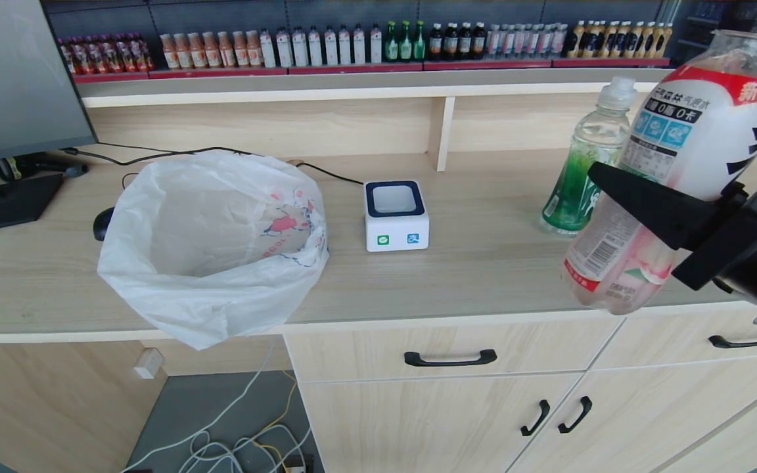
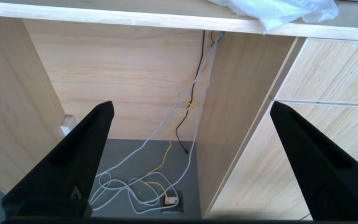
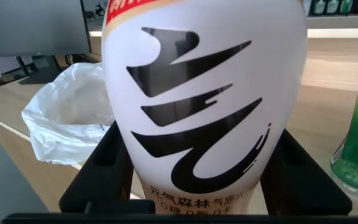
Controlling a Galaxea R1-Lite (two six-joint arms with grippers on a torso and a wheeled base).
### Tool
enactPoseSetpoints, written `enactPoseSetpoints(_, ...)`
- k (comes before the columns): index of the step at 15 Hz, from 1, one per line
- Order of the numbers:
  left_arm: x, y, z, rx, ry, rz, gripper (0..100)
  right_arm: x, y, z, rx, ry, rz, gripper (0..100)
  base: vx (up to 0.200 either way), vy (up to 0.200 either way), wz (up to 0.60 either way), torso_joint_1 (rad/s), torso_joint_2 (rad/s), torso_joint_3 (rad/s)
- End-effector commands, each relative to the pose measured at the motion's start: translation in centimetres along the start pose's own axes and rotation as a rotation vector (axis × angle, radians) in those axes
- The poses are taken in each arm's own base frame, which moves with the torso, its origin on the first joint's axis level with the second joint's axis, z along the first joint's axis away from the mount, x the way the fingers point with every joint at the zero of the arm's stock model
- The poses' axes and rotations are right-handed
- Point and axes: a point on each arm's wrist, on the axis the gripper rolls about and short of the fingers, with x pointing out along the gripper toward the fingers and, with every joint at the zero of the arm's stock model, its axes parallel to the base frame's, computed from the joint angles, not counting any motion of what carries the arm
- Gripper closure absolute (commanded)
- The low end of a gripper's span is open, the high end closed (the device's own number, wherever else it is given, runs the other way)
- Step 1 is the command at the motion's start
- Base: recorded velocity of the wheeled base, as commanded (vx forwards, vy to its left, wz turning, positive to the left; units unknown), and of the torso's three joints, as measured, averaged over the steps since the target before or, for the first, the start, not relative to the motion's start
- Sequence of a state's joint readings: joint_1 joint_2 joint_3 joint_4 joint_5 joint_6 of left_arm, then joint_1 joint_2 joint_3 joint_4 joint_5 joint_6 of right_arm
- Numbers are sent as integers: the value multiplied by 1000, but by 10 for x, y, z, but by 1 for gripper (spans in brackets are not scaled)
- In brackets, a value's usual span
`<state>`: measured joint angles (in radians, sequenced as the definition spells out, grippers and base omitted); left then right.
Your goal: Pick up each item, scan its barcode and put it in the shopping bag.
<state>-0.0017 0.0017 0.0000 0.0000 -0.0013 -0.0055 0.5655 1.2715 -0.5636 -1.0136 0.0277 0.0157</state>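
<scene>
**Left hand** (image 2: 191, 155): fingers (image 2: 73, 168) spread wide, nothing between them. It sits higher than the desk top and faces the recess under the desk, where loose cables (image 2: 148, 186) lie on the floor.

**Desk** (image 1: 483, 269), far left, 9 o'clock: a monitor (image 1: 17, 72) on its base. A mouse (image 1: 101, 225) lies just beside the bag's left flank.

**Shopping bag** (image 1: 214, 243): white plastic, mouth open and facing up, at 9 o'clock of the scanner. Its lower side hangs over the desk's front edge. A narrow strip of bare desk separates the bag from the scanner.

**Scanner** (image 1: 396, 215): white box, window facing up, at mid-desk, touching nothing. Bare surface runs from it toward 3 o'clock as far as the green bottle, and toward 6 o'clock to the front edge.

**Green bottle** (image 1: 582, 164): upright and capped, at 3 o'clock of the scanner and well apart from it, set back from the front edge.

**Pink bottle** (image 1: 674, 171): clamped at mid-body in the right hand (image 1: 654, 203) and lifted off the desk. It is tilted, cap toward 1 o'clock and base toward 7 o'clock, and in the head view the base overlaps the front edge line. The barcode on its lower label faces the head camera. The right wrist view shows a gap between this bottle and the green one.

**Drawers** (image 1: 451, 358) below the desk: closed.
</scene>
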Motion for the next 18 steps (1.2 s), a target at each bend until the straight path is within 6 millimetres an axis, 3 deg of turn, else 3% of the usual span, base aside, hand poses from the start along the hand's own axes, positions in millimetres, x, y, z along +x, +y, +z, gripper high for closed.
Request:
enactPoseSetpoints(1,0,0,0,-1,0,0,0,13,8,-3,94,17,161,100,0,0,0,0,0,0)
enactPoseSetpoints(6,0,0,0,-1,0,0,0,37,16,-6,326,55,361,100,0,0,0,0,0,0)
enactPoseSetpoints(9,0,0,0,-1,0,0,0,56,17,0,421,38,392,100,0,0,0,0,0,0)
enactPoseSetpoints(18,0,0,0,-1,0,0,0,54,46,4,515,-39,536,100,0,0,0,0,0,0)
